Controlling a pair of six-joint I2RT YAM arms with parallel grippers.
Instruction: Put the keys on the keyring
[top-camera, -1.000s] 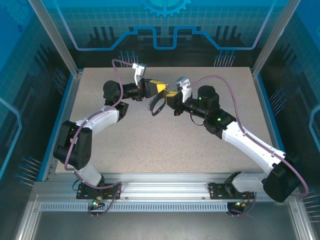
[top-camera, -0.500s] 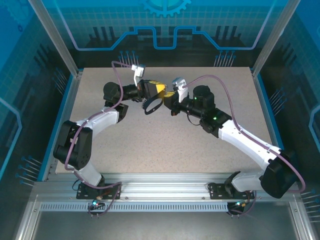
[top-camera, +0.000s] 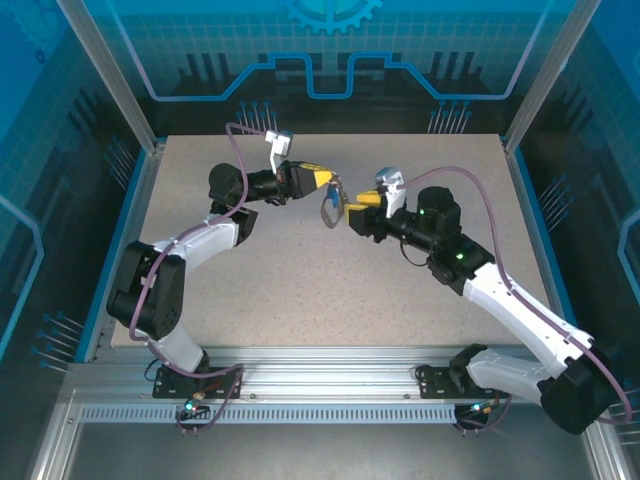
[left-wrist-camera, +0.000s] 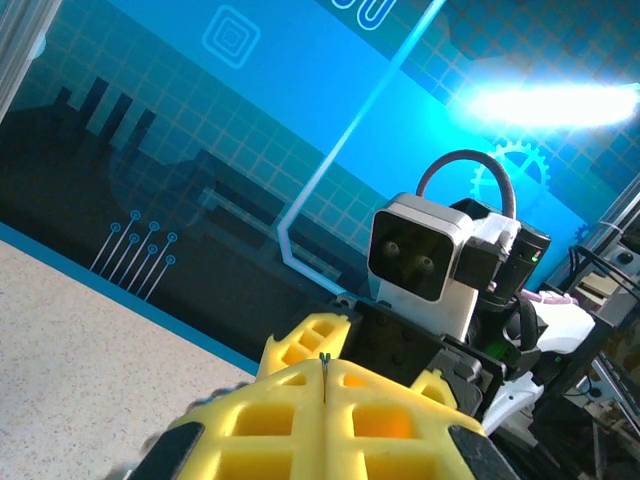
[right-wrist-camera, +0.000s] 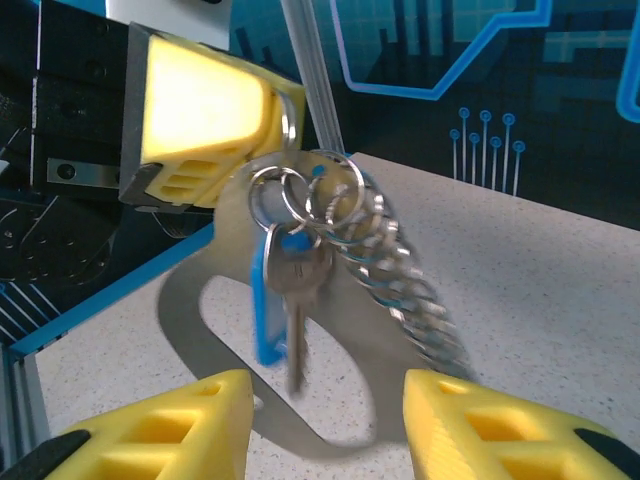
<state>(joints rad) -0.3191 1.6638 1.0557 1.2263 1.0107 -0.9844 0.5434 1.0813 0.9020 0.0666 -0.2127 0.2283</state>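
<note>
Judging how it will handle, I take the keyring (top-camera: 327, 203) for a light, loose load. The grey plate (right-wrist-camera: 190, 310) is stiff and will keep its shape. The chain (right-wrist-camera: 400, 290) is loose and will swing with any jerk. The small metal rings at the top are stiff, and they look slick. The key (right-wrist-camera: 298, 285) is tiny, hard and thin, so I would pinch it flat across its metal head, not the bare blade. The keyring is best held high, at the rings.

The left tool (top-camera: 324, 180) is clamped on the top of the keyring, so the bundle hangs between the two arms over the far middle of the tabletop (top-camera: 400, 300). The right tool (top-camera: 352, 213) sits just beside it with its fingers (right-wrist-camera: 170, 425) apart and nothing between them.

The top view gives me the layout, but there the bundle is a small dark tangle. The right wrist view gives the detail: the key appears to hang from the rings, next to the chain, in front of the plate. The plate's lower end hangs clear of the tabletop. The left wrist view shows its yellow pads pressed together, with the right arm facing them.
</note>
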